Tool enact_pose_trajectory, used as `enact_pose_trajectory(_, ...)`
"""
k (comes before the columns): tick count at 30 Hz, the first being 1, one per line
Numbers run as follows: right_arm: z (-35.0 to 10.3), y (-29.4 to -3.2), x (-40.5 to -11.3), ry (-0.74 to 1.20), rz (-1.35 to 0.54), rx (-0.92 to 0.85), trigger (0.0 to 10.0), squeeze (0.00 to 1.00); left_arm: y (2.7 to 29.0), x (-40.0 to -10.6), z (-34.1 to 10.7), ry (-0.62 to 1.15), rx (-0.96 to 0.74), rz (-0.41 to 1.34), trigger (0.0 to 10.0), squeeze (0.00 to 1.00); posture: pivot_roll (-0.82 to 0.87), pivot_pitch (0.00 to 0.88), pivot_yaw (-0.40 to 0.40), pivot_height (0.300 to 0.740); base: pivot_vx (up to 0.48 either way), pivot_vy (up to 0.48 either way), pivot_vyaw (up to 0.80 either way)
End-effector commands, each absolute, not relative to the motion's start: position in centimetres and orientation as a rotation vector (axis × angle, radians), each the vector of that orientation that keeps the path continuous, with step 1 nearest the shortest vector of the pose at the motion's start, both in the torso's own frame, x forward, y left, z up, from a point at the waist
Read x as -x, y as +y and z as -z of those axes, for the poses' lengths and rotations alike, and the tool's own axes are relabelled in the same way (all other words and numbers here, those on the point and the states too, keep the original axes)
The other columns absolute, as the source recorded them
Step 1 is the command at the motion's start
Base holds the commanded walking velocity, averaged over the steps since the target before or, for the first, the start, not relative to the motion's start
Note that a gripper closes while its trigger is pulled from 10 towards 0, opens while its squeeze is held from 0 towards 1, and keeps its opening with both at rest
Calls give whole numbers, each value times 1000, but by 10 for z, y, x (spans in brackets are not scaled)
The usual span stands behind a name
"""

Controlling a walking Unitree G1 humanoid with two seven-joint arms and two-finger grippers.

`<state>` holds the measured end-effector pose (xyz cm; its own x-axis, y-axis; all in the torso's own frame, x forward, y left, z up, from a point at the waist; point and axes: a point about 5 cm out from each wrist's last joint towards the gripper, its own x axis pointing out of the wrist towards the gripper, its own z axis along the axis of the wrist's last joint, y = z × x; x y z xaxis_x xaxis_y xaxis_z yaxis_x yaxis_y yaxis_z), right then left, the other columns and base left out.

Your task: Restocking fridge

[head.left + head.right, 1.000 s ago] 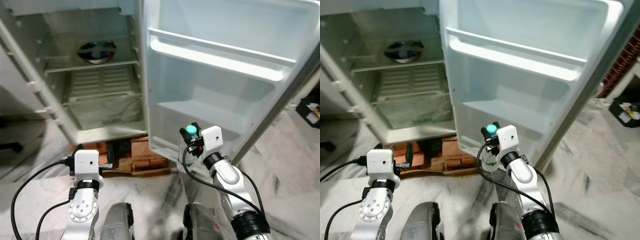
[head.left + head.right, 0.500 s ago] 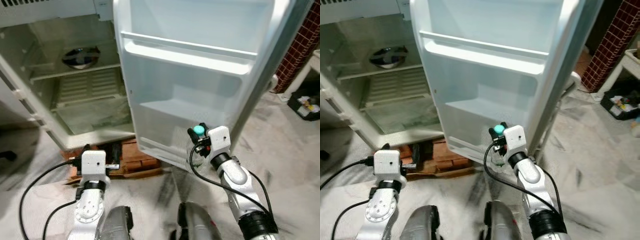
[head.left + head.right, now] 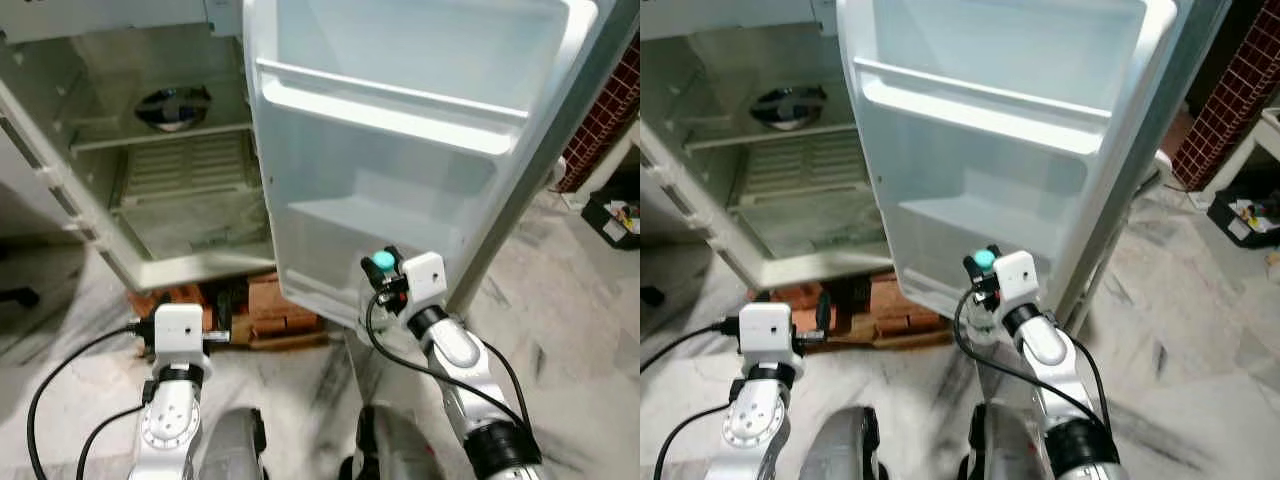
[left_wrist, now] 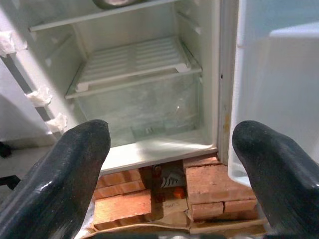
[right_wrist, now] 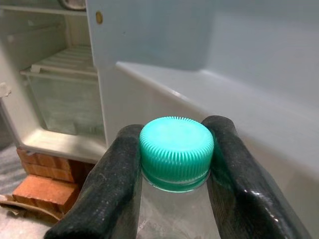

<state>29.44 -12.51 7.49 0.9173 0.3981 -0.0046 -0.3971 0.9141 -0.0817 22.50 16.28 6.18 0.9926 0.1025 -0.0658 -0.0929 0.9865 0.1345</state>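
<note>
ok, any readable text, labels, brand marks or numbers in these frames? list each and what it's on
None can be read.
Cardboard scrap between the bricks under the fridge: a dark printed mark and faint lettering, too blurred to read.
Bottle in the right claw: plain teal cap, no print visible.
Fridge door: shelves and liner bare, no label.
Black box on the floor at right: coloured contents, too small to read.

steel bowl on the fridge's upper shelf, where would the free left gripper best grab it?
Probably the near rim of the steel bowl, reached straight in from the front. It sits upright on the upper shelf, walls close on both sides, so only the front is free. The left gripper is open and faces the cabinet.
</note>
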Motion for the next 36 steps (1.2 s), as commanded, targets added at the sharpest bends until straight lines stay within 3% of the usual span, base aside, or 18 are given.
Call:
enact_pose_trajectory(1,-80,-122,-296,-38,-419,86,10000,0,165,-223,-61,77,-137,-112,10000,0,-14,73,19,590,0,0,0)
enact_pose_trajectory(5,-80,-122,-296,-43,-424,84,10000,0,166,-223,-61,75,-139,-115,10000,0,-14,73,19,570,0,0,0)
enact_pose_trajectory(13,-83,-118,-300,-56,-432,95,10000,0,165,-223,-62,71,-148,-125,10000,0,-13,95,15,570,0,0,0)
enact_pose_trajectory(23,-100,-99,-314,-128,-490,164,10000,0,168,-207,-74,69,-175,-124,10000,0,9,222,22,570,0,0,0)
enact_pose_trajectory(25,-116,-91,-324,-188,-508,187,10000,0,171,-202,-79,74,-274,-122,10000,0,38,266,14,570,0,0,0)
enact_pose_trajectory(36,-163,-67,-348,-395,-547,341,10000,0,168,-181,-96,67,-259,-145,10000,0,79,346,-10,570,0,0,0)
